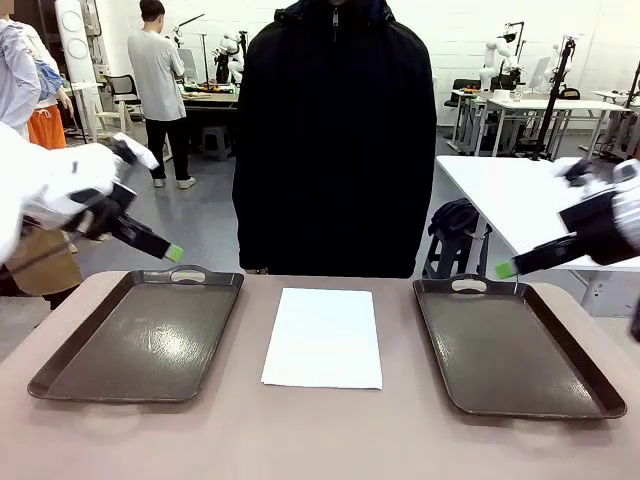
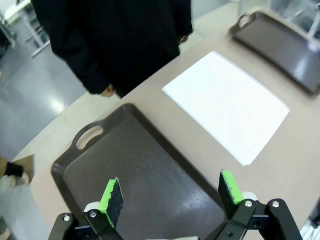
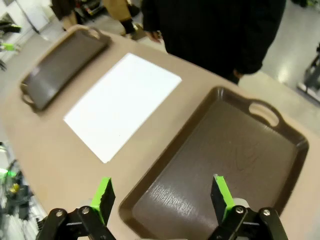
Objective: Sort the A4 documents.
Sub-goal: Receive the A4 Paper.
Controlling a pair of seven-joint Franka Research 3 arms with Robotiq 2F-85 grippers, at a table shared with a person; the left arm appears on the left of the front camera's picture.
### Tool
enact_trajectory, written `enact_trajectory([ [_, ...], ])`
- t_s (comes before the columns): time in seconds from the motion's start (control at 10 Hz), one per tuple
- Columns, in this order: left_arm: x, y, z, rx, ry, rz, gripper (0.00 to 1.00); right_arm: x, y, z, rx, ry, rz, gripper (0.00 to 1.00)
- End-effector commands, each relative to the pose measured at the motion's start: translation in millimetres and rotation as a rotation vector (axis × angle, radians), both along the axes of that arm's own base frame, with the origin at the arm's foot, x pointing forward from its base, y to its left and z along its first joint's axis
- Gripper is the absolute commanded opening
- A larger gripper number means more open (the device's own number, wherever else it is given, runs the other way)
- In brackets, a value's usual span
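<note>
Smooth white A4 documents lie flat on the matte tan table, between the left tray and the right tray, both dark brown, glossy and handled. We hold our left gripper and right gripper above those trays, green-padded fingers spread wide, gripping and touching nothing

the tan table bears a left tray, the a4 documents in the middle, and a right tray.

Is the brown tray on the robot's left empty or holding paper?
Empty: the left tray has a bare floor; the A4 documents lie on the table beside it.
</note>
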State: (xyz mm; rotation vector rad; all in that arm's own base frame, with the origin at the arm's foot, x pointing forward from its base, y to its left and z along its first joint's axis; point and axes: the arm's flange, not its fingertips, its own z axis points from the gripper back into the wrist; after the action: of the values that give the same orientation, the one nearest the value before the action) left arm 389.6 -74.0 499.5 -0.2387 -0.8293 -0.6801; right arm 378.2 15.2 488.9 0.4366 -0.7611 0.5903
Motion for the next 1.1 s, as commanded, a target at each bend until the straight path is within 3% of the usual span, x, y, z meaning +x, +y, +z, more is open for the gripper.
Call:
enact_trajectory([
  [0.0,-56.4,45.2,-4.9,-0.138,0.021,-0.055,1.0,-42.5,-16.2,-0.4,0.065,-0.08,0.08,1.0],
  [0.4,-85.3,70.3,15.6,-0.147,0.034,-0.027,1.0,-68.3,-31.5,13.4,0.044,-0.187,0.039,1.0],
  [1.0,-95.7,68.8,11.2,0.03,0.044,-0.113,1.0,-59.9,-25.1,6.0,0.053,-0.154,0.055,1.0],
])
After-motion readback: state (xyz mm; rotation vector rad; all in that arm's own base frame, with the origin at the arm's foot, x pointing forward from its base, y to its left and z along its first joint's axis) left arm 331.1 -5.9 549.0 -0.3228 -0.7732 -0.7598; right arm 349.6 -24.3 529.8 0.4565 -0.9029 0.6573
